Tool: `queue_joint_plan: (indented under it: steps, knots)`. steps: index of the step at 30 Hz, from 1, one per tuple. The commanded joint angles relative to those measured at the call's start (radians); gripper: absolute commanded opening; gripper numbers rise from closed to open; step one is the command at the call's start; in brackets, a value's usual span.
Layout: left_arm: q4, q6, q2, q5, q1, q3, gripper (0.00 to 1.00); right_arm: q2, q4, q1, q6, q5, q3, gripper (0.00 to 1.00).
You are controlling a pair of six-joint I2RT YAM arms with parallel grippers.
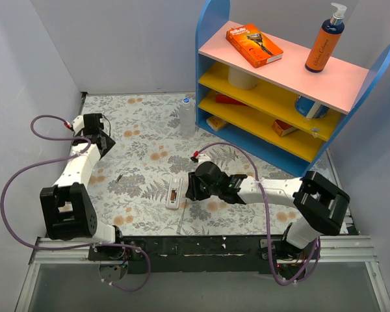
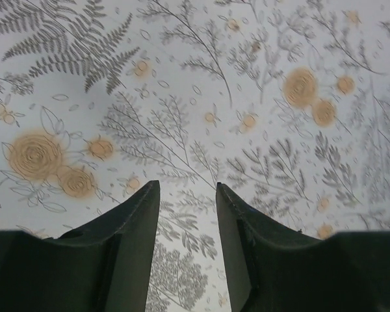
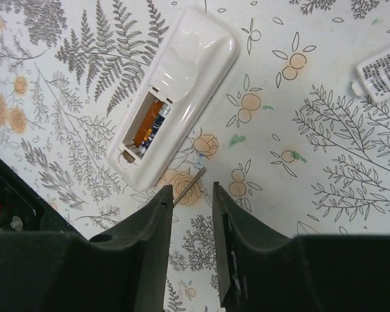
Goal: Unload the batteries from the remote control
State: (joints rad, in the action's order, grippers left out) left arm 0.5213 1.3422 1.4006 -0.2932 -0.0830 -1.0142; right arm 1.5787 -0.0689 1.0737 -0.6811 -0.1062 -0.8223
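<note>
Right gripper (image 3: 192, 190) sits closest to the lens, jaws parted with nothing pinched, hanging low over the surface (image 3: 325, 214). A thin rod (image 3: 190, 183) lies slanted right at its fingertips, near end almost against one finger. To me it looks let go, not held. Just ahead of the gripper and a bit left is the remote control (image 3: 188, 71), back side up, with a battery (image 3: 157, 123) in the orange recess. The cover (image 3: 380, 71) lies well off to the gripper's right. Left gripper (image 2: 187, 188) is parted too, with only flowery surface under it.

My take for the next one: come in along the recess, hook a fingertip under the battery's free end and lever it up rather than squeezing from the sides, since the walls leave no room. The remote's light and will probably skate, so pinning it with the left gripper would help.
</note>
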Motion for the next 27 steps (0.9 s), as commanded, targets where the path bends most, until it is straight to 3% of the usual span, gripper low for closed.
queue_joint_plan:
  steps: [1, 11, 27]
  knots:
    - [0.071, -0.021, 0.11, -0.129, -0.047, -0.057, 0.37, -0.091, -0.012, -0.001, 0.005, -0.03, 0.031, 0.37]
    - [0.06, -0.018, 0.231, -0.092, -0.179, -0.034, 0.33, -0.224, -0.017, -0.001, 0.046, -0.082, 0.092, 0.37]
    - [0.034, -0.031, 0.331, 0.02, -0.215, 0.005, 0.31, -0.332, -0.019, -0.001, 0.062, -0.139, 0.164, 0.38]
